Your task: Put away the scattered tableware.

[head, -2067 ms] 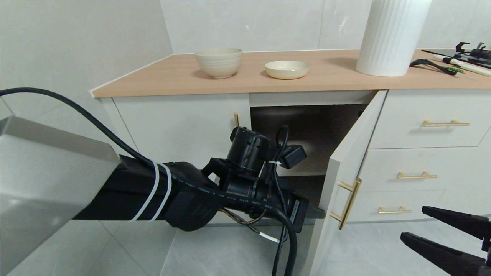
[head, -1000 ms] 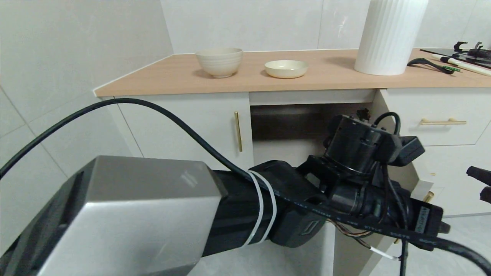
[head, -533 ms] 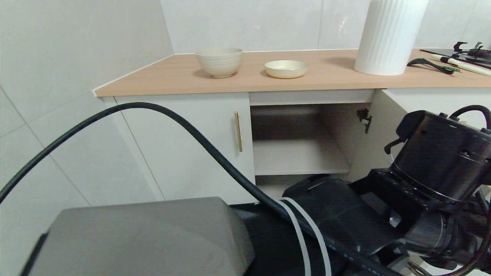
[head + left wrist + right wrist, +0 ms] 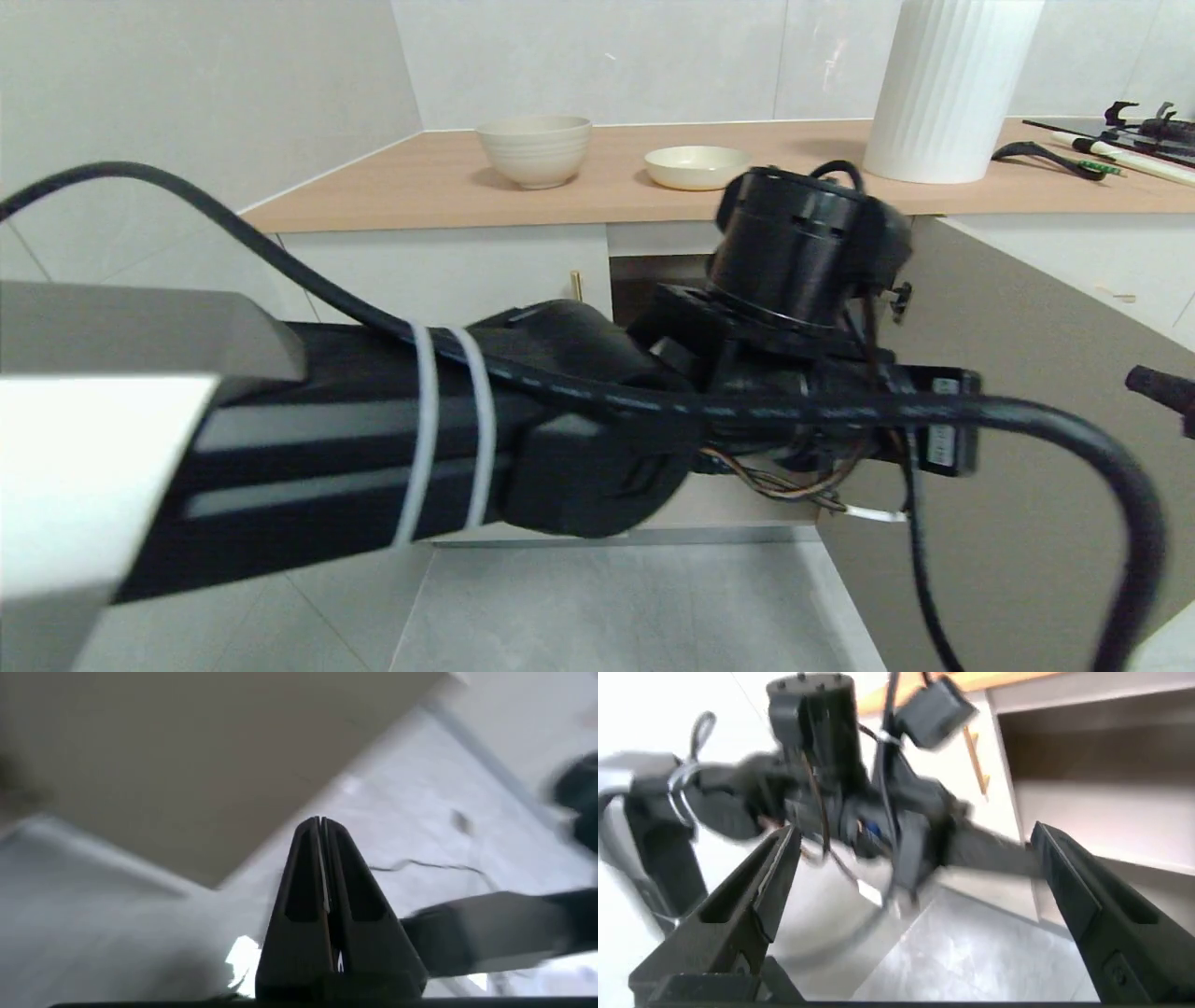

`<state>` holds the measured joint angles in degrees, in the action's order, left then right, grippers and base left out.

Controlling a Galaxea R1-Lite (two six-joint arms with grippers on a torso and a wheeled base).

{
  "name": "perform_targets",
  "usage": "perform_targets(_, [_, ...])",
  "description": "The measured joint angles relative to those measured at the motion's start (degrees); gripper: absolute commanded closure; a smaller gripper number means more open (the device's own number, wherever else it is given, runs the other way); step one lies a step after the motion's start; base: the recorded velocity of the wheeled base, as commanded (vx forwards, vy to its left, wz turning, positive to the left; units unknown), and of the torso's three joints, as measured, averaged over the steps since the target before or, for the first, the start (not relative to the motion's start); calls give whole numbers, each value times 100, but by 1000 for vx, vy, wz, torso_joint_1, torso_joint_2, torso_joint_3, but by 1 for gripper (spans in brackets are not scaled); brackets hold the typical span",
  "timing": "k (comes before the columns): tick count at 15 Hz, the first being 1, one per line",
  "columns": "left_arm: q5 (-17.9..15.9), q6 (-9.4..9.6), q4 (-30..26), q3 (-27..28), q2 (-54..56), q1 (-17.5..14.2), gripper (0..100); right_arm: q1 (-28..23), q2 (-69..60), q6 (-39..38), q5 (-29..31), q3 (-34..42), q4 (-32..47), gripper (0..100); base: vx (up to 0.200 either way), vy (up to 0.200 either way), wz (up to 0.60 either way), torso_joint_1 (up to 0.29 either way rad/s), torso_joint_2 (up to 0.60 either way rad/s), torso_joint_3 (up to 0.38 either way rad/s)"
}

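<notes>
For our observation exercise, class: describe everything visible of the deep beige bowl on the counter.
The deep beige ceramic-looking bowl has faint horizontal ribs and a narrow foot. It stands upright on the wooden countertop, toward its left end, apart from the shallow cream dish on its right. Nothing else touches it.

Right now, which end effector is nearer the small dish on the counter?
Left. The left end effector sits below the small dish, beside the open cabinet door; the right end effector hangs farther right and lower, open.
</notes>
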<state>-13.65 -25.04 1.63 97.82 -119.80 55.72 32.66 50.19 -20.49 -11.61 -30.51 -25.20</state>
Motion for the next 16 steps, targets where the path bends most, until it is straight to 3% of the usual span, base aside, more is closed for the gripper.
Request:
perform_targets(3, [35, 241, 105, -1358, 965, -802, 100, -11, 827, 82, -24, -347, -4, 0, 0, 0, 0, 0, 0, 0])
perform_targets(6, [41, 418, 569, -2684, 1988, -1885, 100, -16, 1908, 330, -32, -901, -4, 0, 0, 0, 0, 0, 0, 0])
perform_targets(9, [46, 816, 929, -3716, 2828, -3061, 100, -16, 2787, 700, -10, -1508, -6, 0, 0, 0, 0, 0, 0, 0])
perform_targets(12, [-5, 991, 1189, -4159, 3229, -4013, 100, -16, 3278, 763, 28, -1764, -9, 0, 0, 0, 0, 0, 0, 0])
perform_targets(15, [-6, 1114, 1437, -4289, 3295, -4275, 100, -16, 3445, 777, 37, -1738, -9, 0, 0, 0, 0, 0, 0, 0])
perform_targets(16, [17, 1209, 1431, -4322, 3304, -4300, 0, -16, 3467, 777, 39, -1725, -9, 0, 0, 0, 0, 0, 0, 0])
